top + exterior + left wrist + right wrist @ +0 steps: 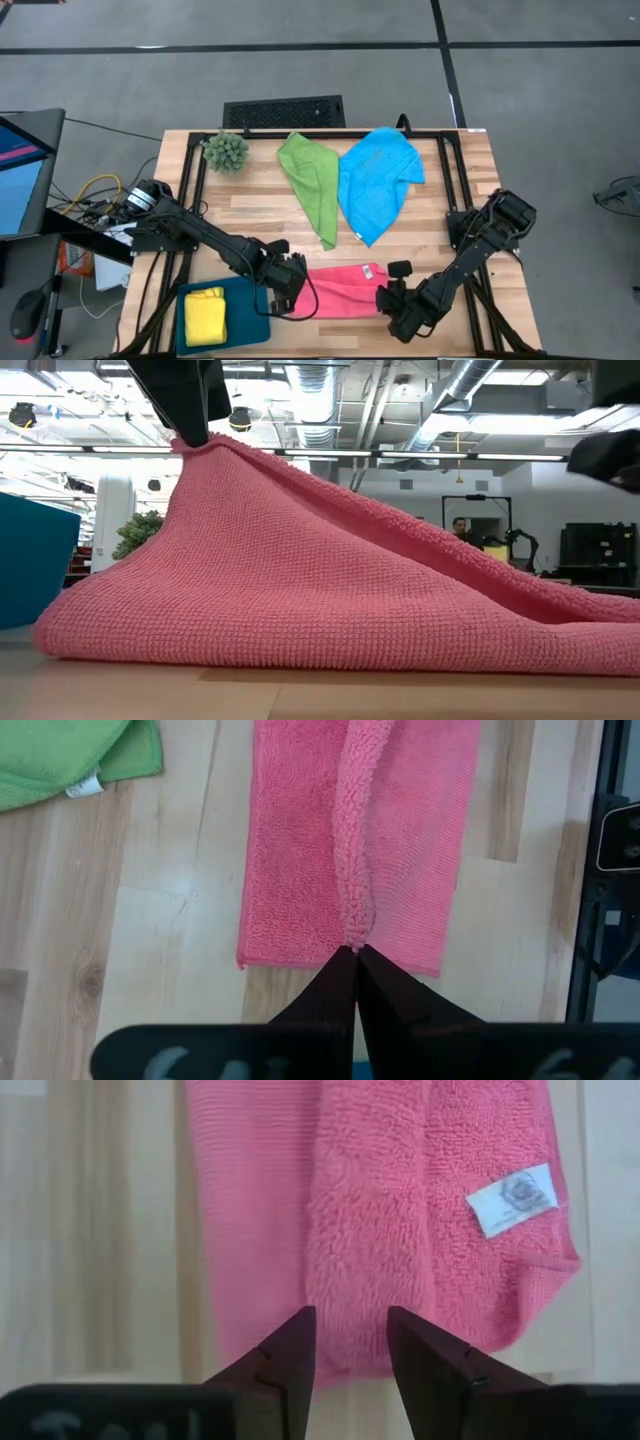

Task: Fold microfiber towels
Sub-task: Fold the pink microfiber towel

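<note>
The step in hand looks like the folding of the pink towel [338, 288], which lies as a long strip at the lower middle of the high view, on the counter [250, 215] between the two arms. The left gripper [291, 281] has its fingers [385, 990] pressed together on the middle of the towel's left short edge, raising a ridge that runs along the cloth; in the low view that end is lifted into a peak at the upper left of the frame while the rest slopes down to the wood. The right gripper [392, 302] sits at the towel's right end with its fingers [290, 1355] partly spread and holding nothing, just short of the edge near the white label [513, 1198].

The next move probably calls for the right gripper to take hold of its end, so the cloth can be carried over itself.

The pink towel is thick, nubbly and limp, already doubled lengthwise. A yellow towel [206, 313] lies folded on the teal tray [247, 318] at lower left. The green towel [312, 178] and blue towel [375, 180] lie loose in the upper middle, touching, apparently unfolded.
</note>
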